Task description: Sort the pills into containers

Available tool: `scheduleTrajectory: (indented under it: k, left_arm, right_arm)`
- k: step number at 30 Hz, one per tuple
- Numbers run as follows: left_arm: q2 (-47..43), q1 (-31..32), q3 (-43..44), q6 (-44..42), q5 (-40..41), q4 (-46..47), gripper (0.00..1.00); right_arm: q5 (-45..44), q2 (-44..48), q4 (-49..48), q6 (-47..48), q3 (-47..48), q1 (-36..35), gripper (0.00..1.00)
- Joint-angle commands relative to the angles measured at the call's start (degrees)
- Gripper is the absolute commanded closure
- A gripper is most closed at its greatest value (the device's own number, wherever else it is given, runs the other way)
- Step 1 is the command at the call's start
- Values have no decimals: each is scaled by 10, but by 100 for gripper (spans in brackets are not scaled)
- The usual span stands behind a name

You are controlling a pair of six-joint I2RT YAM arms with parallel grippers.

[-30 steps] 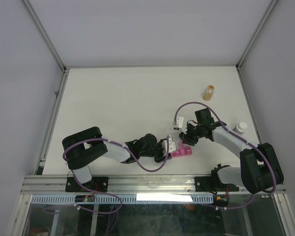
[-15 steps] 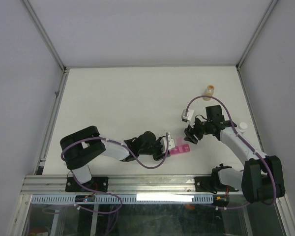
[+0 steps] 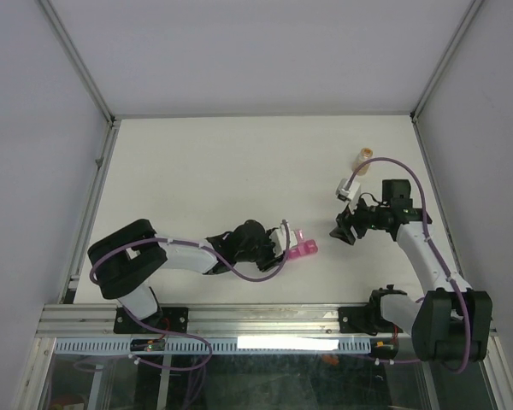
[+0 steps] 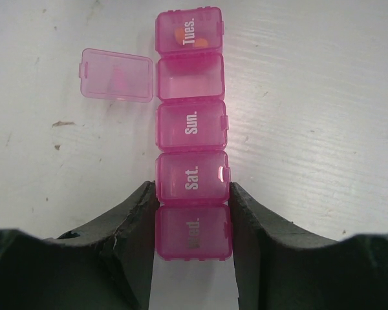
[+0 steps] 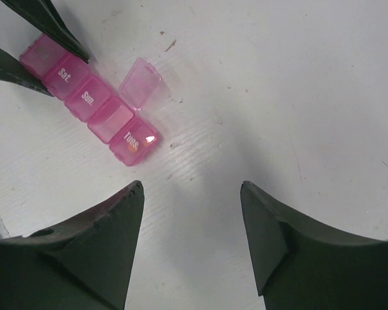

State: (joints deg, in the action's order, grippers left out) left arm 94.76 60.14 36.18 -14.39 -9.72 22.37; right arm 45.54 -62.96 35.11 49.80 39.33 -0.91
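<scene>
The containers (image 4: 191, 126) are a magenta strip of lidded compartments marked Wed., Sat., Sun. and Tues., lying on the white table near its front (image 3: 305, 249). My left gripper (image 4: 193, 187) is shut on the strip's near end, a finger on each side of the Wed. and Sat. boxes. One compartment (image 4: 189, 76) stands with its lid (image 4: 115, 74) flipped open toward the back and looks empty. Orange pills (image 4: 181, 35) show through the closed Tues. lid. My right gripper (image 5: 193, 187) hangs open over bare table to the right of the strip (image 5: 90, 103), holding nothing.
A small amber bottle (image 3: 363, 159) stands at the back right, just beyond the right arm. Metal frame rails run along the table's left, right and near edges.
The right arm has drawn back to the right, away from the strip, and its jaws have spread wider. The left gripper has slid the strip slightly to the left.
</scene>
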Motion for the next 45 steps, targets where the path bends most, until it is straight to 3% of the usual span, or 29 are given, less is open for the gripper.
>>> scheduleTrajectory:
  k: [1, 7, 14, 20, 23, 26, 30, 34, 39, 45]
  left_arm:
    - [-33, -11, 10, -9, 44, -44, 74]
    - [-48, -24, 7, -15, 60, -68, 71]
    - [-133, -26, -29, 38, 114, -21, 24]
    - [-220, -27, -64, 109, 115, -7, 17]
    - [-265, -26, -82, 175, 100, -9, 18]
    - [-295, -27, -111, 256, 90, 7, 23]
    - [-317, -27, -147, 344, 94, 16, 43]
    - [-311, -27, -170, 419, 136, 14, 68]
    - [-273, -27, -137, 428, 141, -8, 80]
    - [-231, -27, -89, 405, 161, -41, 80]
  right_arm:
    - [29, 19, 12, -1, 28, 25, 35]
    - [29, 14, 22, -9, 34, 51, 35]
    - [39, 5, 38, -5, 37, 52, 36]
    - [47, 3, 43, -5, 33, 51, 37]
    - [37, -3, 29, -23, 27, 45, 44]
    - [0, -22, -2, -63, 20, 7, 58]
    - [-58, -68, -26, -106, 34, -58, 70]
    - [-96, -99, -38, -127, 48, -107, 72]
    - [-108, -102, -48, -136, 49, -128, 73]
    - [-72, -106, -46, -143, 60, -132, 70]
